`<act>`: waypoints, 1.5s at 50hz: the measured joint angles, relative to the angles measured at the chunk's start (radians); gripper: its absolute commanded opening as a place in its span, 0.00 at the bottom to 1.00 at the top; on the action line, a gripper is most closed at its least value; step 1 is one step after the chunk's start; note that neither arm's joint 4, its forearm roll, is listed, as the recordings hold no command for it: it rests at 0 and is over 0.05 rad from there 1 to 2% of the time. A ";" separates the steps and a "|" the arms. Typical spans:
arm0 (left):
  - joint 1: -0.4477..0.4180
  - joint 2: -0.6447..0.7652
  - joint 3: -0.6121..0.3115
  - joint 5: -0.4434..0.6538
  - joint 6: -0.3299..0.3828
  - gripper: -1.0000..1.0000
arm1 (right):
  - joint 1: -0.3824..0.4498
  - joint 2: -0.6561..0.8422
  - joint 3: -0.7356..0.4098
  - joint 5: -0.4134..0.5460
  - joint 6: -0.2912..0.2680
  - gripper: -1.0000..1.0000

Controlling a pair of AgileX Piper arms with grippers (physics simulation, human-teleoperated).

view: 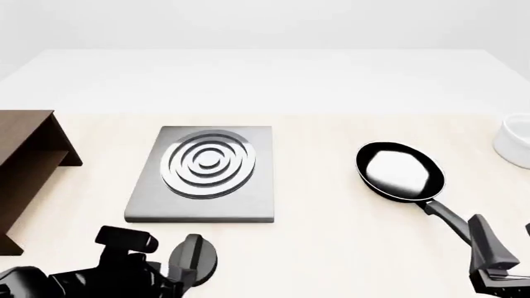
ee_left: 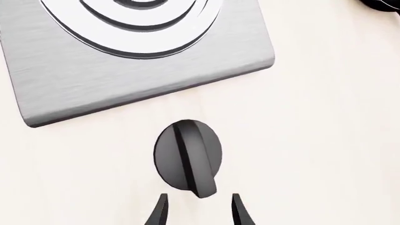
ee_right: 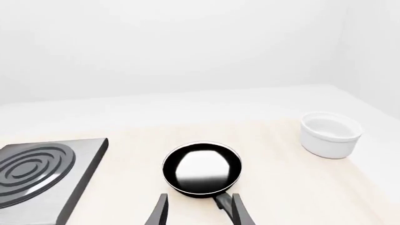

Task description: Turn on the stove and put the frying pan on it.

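Observation:
The stove [view: 203,198] is a flat grey slab with silver rings, left of centre on the table; it also shows in the left wrist view [ee_left: 125,79] and the right wrist view [ee_right: 81,159]. Its black ridged knob [ee_left: 187,157] lies on the table just in front of the slab [view: 203,256]. My left gripper [ee_left: 200,212] is open, its fingertips just short of the knob, one on each side of the ridge's line. The frying pan [view: 400,171] sits right of the stove, handle [ee_right: 222,201] pointing toward my right gripper [ee_right: 198,213], which is open with the handle running beneath its right finger.
A white bowl [view: 517,146] stands at the far right, also in the right wrist view [ee_right: 330,133]. A brown wooden cabinet [view: 25,167] stands at the left edge. Bare table lies between stove and pan.

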 measured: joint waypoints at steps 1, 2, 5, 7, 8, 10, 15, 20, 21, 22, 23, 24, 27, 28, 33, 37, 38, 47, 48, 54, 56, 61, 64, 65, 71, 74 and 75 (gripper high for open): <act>-0.001 0.005 -0.001 -0.003 0.001 1.00 | 0.000 0.000 0.000 0.000 0.000 1.00; -0.002 0.010 -0.002 -0.006 0.001 1.00 | 0.000 0.001 0.000 -0.001 0.000 1.00; -0.005 0.023 -0.006 -0.015 0.003 1.00 | 0.000 0.001 0.000 -0.001 0.001 1.00; -0.008 0.032 -0.008 -0.021 0.004 1.00 | 0.000 0.001 0.000 -0.001 0.001 1.00; -0.008 0.037 -0.010 -0.024 0.004 1.00 | 0.000 0.001 0.000 -0.001 0.001 1.00; -0.010 0.045 -0.012 -0.030 0.005 1.00 | 0.001 0.002 0.000 -0.001 0.001 1.00; -0.017 0.063 -0.017 -0.041 0.005 1.00 | 0.001 0.003 0.000 -0.003 0.002 1.00; -0.024 0.080 -0.022 -0.053 0.005 1.00 | 0.001 0.004 0.000 -0.004 0.002 1.00; -0.026 0.084 -0.023 -0.056 0.004 1.00 | 0.001 0.004 0.000 -0.004 0.002 1.00; -0.028 0.088 -0.023 -0.059 0.004 1.00 | 0.001 0.004 0.000 -0.004 0.002 1.00; -0.029 0.092 -0.023 -0.062 0.003 1.00 | 0.001 0.005 0.000 -0.004 0.002 1.00; -0.031 0.095 -0.023 -0.066 0.003 1.00 | 0.001 0.005 0.000 -0.004 0.002 1.00; -0.036 0.106 -0.023 -0.076 0.000 1.00 | 0.001 0.005 0.000 -0.004 0.003 1.00; -0.037 0.110 -0.022 -0.079 0.000 1.00 | 0.001 0.005 0.000 -0.005 0.003 1.00; -0.044 0.127 -0.021 -0.096 -0.004 1.00 | 0.001 0.006 0.000 -0.005 0.003 1.00; -0.048 0.142 -0.018 -0.110 -0.007 1.00 | 0.002 0.008 0.000 -0.007 0.003 1.00; -0.050 0.146 -0.018 -0.114 -0.007 1.00 | 0.002 0.008 0.000 -0.008 0.003 1.00; -0.063 0.174 -0.013 -0.142 -0.015 1.00 | 0.002 0.010 0.000 -0.009 0.004 1.00; -0.065 0.177 -0.013 -0.145 -0.015 1.00 | 0.002 0.010 0.000 -0.009 0.004 1.00; -0.076 0.193 -0.012 -0.161 -0.020 1.00 | 0.002 0.010 0.000 -0.010 0.004 1.00; -0.081 0.196 -0.012 -0.165 -0.023 1.00 | 0.003 0.010 0.000 -0.010 0.005 1.00; -0.093 0.202 -0.015 -0.172 -0.028 1.00 | 0.003 0.009 0.000 -0.008 0.005 1.00; -0.101 0.207 -0.018 -0.175 -0.031 1.00 | 0.003 0.007 0.000 -0.007 0.006 1.00; -0.103 0.209 -0.020 -0.175 -0.031 1.00 | 0.003 0.007 0.000 -0.007 0.007 1.00; -0.118 0.222 -0.030 -0.179 -0.036 1.00 | 0.003 0.004 0.000 -0.004 0.008 1.00; -0.126 0.230 -0.038 -0.181 -0.038 1.00 | 0.003 0.002 0.000 -0.003 0.009 1.00; -0.129 0.233 -0.041 -0.181 -0.039 1.00 | 0.003 0.001 0.000 -0.002 0.009 1.00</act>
